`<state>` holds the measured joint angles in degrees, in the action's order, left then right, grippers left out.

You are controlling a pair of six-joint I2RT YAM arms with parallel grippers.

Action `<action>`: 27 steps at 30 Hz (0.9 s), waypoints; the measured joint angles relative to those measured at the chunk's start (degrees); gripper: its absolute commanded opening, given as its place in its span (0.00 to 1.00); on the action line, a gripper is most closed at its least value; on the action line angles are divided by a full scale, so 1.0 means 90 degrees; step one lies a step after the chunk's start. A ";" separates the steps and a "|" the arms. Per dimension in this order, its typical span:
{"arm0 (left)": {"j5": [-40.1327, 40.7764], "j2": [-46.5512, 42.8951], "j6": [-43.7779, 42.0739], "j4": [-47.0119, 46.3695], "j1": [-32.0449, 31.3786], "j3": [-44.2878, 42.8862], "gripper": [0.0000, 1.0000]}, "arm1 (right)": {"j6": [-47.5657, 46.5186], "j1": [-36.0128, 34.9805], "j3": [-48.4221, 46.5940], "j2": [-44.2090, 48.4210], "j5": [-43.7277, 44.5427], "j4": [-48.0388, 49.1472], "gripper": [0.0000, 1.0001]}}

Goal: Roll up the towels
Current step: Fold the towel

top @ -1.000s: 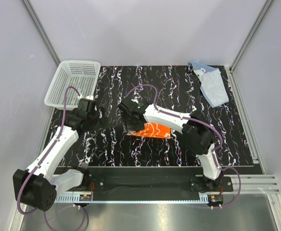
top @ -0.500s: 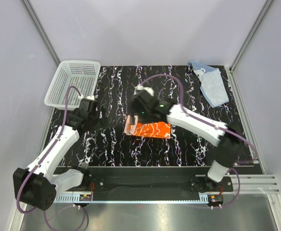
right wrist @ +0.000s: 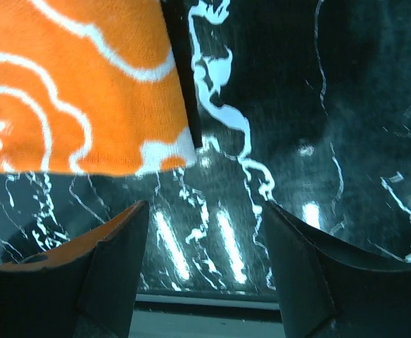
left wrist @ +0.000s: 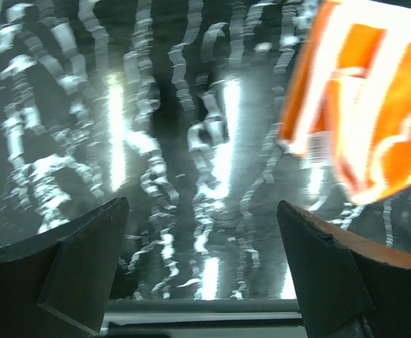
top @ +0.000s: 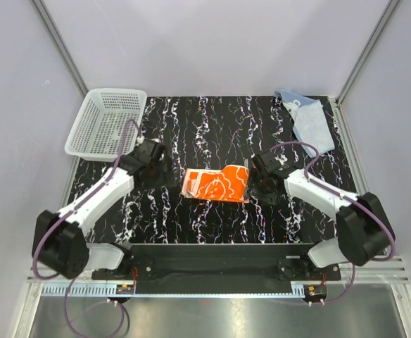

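The orange towel point(top: 215, 184) with white prints lies folded flat at the middle of the black marbled mat. My left gripper point(top: 165, 172) is open and empty just left of it; the towel shows at the upper right of the left wrist view point(left wrist: 364, 98). My right gripper point(top: 260, 182) is open and empty just right of it; the towel's edge fills the upper left of the right wrist view point(right wrist: 79, 84). The light blue towel point(top: 310, 125) lies crumpled at the mat's far right corner.
A white mesh basket point(top: 107, 121) stands at the far left corner. Metal frame posts rise at the back corners, and a rail point(top: 364, 190) runs along the mat's right edge.
My right arm has let go of the orange towel and pulled back from its left end to its right side. My left gripper has moved right, toward the towel. The towel now lies flatter and uncovered.
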<state>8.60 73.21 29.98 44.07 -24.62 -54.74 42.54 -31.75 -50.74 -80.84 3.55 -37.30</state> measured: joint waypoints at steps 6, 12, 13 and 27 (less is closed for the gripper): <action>-0.0102 0.1056 0.0177 -0.0325 -0.0464 -0.0624 0.90 | -0.0010 0.0282 0.0070 -0.0729 -0.0493 0.0765 0.66; -0.0197 0.2103 0.0274 -0.0549 -0.0517 -0.0971 0.88 | -0.0053 0.0342 0.0056 -0.1260 -0.0765 0.1299 0.44; -0.0216 0.2232 0.0291 -0.0563 -0.0539 -0.1020 0.87 | -0.0078 0.0355 0.0056 -0.1290 -0.0794 0.1372 0.38; -0.0211 0.2562 0.0158 -0.0952 -0.0920 -0.1700 0.64 | -0.0279 0.0376 0.0566 -0.0855 -0.0855 0.1304 0.31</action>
<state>6.70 96.27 31.40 35.51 -32.91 -70.04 40.03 -28.36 -45.65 -88.53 -4.14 -25.56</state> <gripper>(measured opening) 0.705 0.313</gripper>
